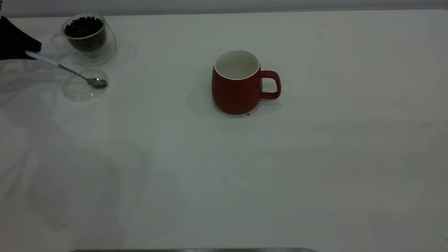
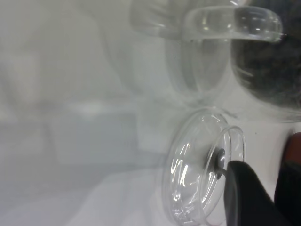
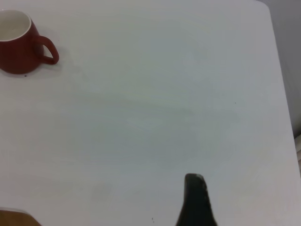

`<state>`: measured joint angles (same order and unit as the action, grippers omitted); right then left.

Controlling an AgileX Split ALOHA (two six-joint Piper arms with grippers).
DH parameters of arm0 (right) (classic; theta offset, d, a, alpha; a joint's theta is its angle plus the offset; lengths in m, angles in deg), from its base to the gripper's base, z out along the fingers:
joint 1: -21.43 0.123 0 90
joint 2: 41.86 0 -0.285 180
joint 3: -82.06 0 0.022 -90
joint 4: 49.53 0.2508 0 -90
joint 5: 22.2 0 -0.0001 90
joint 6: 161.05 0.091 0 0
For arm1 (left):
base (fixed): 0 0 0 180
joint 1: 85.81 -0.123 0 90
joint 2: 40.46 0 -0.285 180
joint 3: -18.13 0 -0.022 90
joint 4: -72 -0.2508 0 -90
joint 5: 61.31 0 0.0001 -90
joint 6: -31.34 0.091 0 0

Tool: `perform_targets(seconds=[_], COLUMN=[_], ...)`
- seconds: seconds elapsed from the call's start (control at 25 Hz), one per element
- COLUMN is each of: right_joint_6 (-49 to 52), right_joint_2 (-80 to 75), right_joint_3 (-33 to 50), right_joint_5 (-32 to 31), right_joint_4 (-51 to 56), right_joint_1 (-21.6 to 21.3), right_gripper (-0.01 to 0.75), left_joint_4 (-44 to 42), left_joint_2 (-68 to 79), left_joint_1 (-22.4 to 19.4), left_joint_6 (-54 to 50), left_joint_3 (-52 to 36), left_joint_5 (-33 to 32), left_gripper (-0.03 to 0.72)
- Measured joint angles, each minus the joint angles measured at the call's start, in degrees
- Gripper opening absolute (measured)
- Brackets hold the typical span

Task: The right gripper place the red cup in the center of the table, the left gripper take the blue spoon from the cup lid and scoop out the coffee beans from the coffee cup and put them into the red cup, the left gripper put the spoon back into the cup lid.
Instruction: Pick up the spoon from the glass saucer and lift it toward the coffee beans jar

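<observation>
The red cup [image 1: 238, 87] stands upright in the middle of the table [image 1: 315, 157], empty, its handle pointing right; it also shows in the right wrist view [image 3: 19, 44]. At the far left, the coffee cup [image 1: 86, 36] holds dark coffee beans [image 1: 84, 27]. The clear cup lid [image 1: 84, 85] lies just in front of it. The blue spoon [image 1: 52, 63] has its metal bowl resting in the lid. My left gripper [image 1: 26, 49] is shut on the end of the spoon's handle. Up close I see the lid [image 2: 188, 179], the spoon [image 2: 218, 162] and the left gripper [image 2: 270, 183]. Only one finger [image 3: 195, 197] of the right gripper shows, over bare table well away from the red cup.
The table's far edge runs just behind the coffee cup [image 2: 225, 52]. A few dark specks lie by the red cup's base [image 1: 248, 114]. The table's right edge [image 3: 282, 94] shows in the right wrist view.
</observation>
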<state>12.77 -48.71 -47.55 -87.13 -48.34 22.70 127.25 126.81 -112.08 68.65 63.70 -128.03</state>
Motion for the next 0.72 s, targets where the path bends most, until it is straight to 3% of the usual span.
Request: perform_targets(seconds=[0.72], right_joint_6=[0.0], right_joint_2=[0.0], right_joint_3=[0.0], right_joint_5=[0.0], right_joint_4=[0.0], right_joint_1=[0.0], right_gripper=[0.588], left_joint_4=[-1.7], left_joint_2=[0.0], left_joint_1=[3.9], left_joint_6=[0.1], left_joint_3=[0.0], left_joint_5=[0.0], left_gripper=[0.24])
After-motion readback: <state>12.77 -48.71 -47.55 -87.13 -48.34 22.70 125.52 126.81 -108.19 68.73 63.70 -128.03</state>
